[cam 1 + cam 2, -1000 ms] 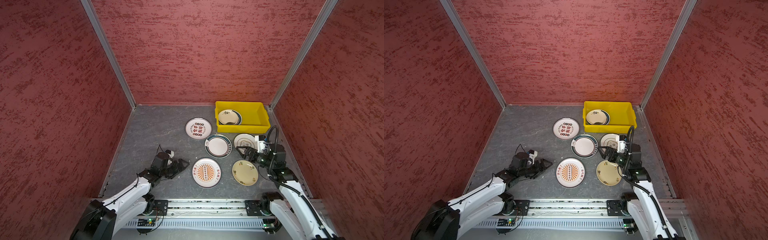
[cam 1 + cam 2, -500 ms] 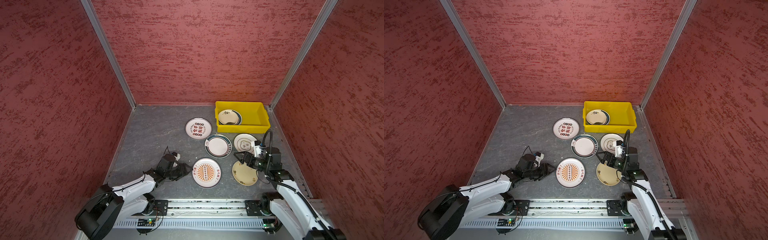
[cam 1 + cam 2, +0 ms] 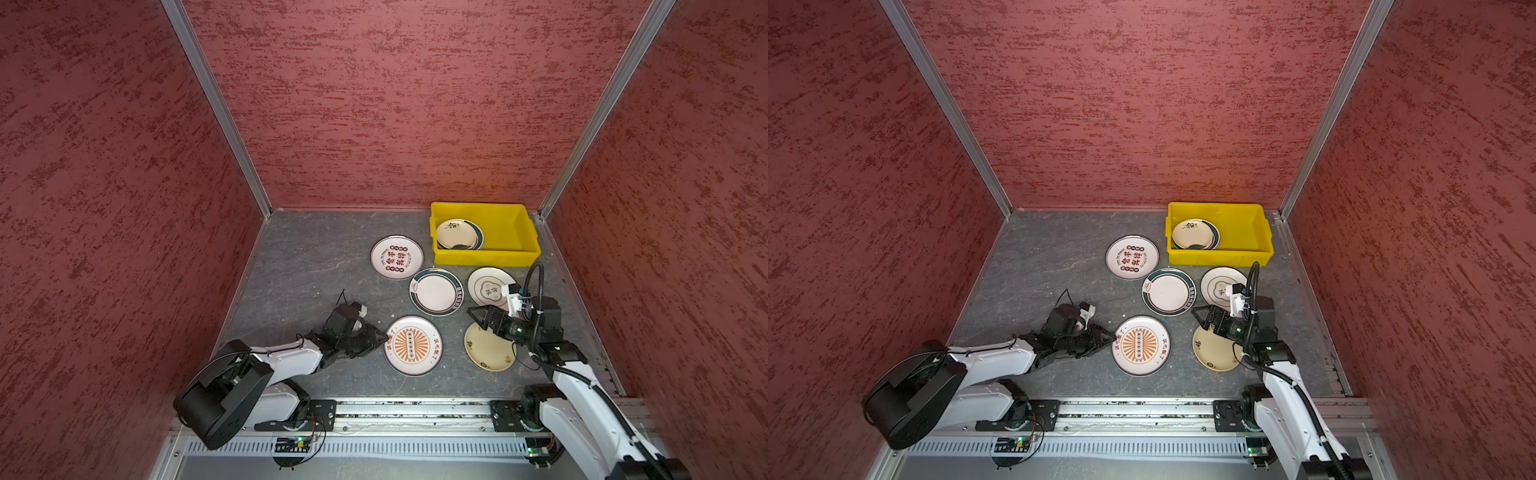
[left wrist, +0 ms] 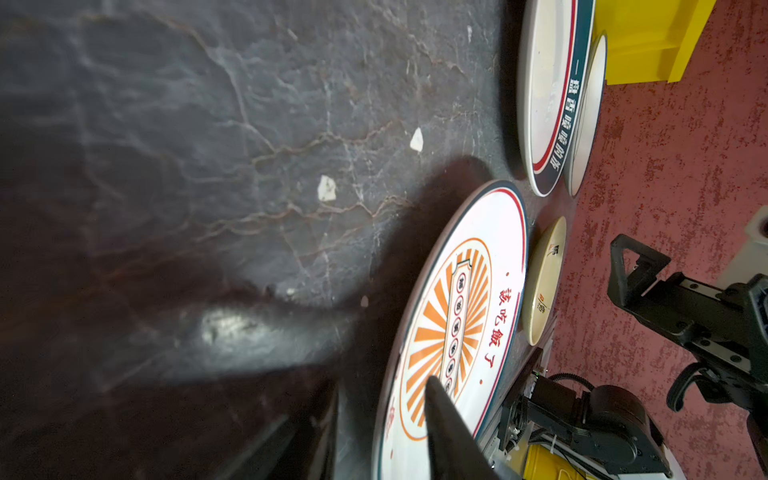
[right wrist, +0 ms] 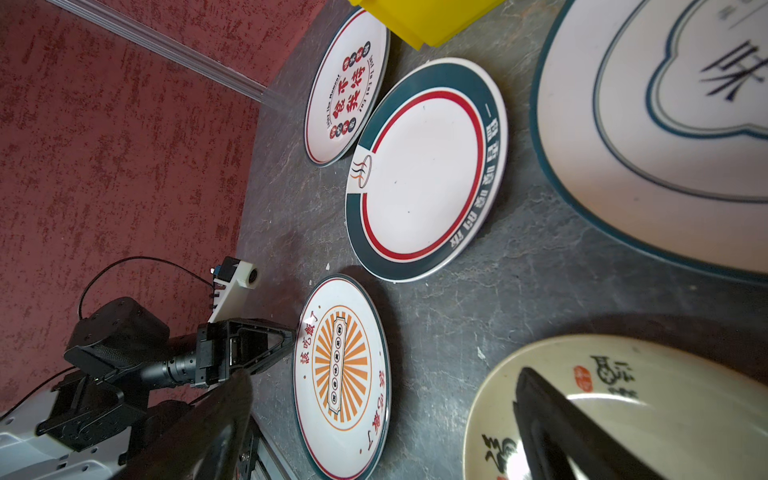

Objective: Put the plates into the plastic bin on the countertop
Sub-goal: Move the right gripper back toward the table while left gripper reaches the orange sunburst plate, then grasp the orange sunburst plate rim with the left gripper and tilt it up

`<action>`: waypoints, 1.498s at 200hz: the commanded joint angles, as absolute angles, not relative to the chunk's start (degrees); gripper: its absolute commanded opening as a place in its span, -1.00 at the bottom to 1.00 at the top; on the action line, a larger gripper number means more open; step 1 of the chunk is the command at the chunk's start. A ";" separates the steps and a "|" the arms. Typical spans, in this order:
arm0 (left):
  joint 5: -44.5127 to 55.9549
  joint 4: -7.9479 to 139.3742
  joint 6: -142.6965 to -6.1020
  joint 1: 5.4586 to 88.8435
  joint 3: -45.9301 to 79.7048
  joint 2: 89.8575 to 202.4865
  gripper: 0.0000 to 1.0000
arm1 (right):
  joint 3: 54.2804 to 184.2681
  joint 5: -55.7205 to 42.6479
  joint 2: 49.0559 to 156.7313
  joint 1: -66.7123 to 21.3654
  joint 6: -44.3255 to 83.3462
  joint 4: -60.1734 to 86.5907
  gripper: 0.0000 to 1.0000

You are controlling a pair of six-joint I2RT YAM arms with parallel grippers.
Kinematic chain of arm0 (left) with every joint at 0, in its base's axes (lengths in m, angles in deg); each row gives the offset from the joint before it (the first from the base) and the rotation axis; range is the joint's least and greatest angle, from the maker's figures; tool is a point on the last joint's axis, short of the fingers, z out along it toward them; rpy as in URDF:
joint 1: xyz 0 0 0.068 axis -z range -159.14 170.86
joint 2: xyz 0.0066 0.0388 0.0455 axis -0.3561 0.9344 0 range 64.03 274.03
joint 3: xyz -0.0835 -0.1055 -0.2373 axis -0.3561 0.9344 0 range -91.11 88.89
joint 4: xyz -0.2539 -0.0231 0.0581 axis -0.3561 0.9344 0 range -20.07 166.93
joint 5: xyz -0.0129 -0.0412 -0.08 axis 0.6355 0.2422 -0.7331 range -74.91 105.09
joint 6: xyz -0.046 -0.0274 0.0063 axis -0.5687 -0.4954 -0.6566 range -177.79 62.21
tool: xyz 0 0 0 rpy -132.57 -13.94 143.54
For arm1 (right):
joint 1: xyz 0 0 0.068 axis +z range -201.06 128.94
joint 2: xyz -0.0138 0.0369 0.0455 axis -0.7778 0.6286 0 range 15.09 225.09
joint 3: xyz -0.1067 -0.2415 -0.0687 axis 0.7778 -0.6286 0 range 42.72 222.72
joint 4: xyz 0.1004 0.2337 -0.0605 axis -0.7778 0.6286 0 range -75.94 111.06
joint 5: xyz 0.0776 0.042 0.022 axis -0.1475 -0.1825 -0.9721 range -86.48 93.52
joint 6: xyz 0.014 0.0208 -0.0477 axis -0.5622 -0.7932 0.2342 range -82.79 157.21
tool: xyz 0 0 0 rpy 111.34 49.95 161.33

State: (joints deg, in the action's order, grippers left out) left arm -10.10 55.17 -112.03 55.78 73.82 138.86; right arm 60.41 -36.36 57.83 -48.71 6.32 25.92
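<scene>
- Red textured walls [image 3: 415, 104] close in a dark grey, pale-veined counter [image 3: 311, 266] on three sides. A metal rail [image 3: 415, 411] runs along its front edge.
- The yellow plastic bin [image 3: 509, 232] sits in the far right corner of the counter, against the back wall. In its left half a cream bin plate [image 3: 455, 235] lies on top of a dark-rimmed plate [image 3: 481, 237].
- Five more plates lie flat on the counter outside the bin.
- The character plate [image 3: 397, 257], printed in red and black, lies just left of the bin. The green-rimmed plate [image 3: 436, 291] is next to it, towards the front.
- The cloud-outline plate [image 3: 486, 284] lies just in front of the bin.
- The sunburst plate [image 3: 413, 345] and the cream plate [image 3: 488, 355] make up the front row, a little apart from each other.
- The left hand [image 3: 380, 334] is low at the left edge of the sunburst plate. In the left wrist view one of its fingers [image 4: 449, 432] lies over the plate's face and the other is outside the rim, on the counter side. The jaws stand apart with the rim between them, and a gap shows.
- The right hand [image 3: 478, 319] hovers over the far left edge of the cream plate. Its jaws are spread wide and grip nothing.
</scene>
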 commanded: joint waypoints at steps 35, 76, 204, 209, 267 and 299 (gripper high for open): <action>-11.15 52.99 -112.01 56.98 71.56 148.49 -0.66 | 59.51 -35.73 56.93 -48.95 6.27 25.48 0.98; -11.83 51.73 -112.05 57.16 71.02 150.67 -0.92 | 59.94 -35.45 57.02 -49.00 6.14 25.84 0.98; -0.11 80.56 -110.75 53.98 73.20 111.79 -1.00 | 62.26 -38.67 64.38 -48.86 3.22 19.23 0.98; -0.19 81.43 -110.75 53.41 73.40 109.89 -1.00 | 62.64 -38.74 65.13 -48.75 2.97 19.01 0.98; -7.70 82.44 -112.85 42.42 72.84 100.65 -1.00 | 67.62 -39.75 70.41 -47.33 0.63 16.94 0.98; -9.96 78.45 -113.88 40.75 68.78 106.32 -1.00 | 69.20 -40.17 71.57 -45.26 -4.29 10.97 0.97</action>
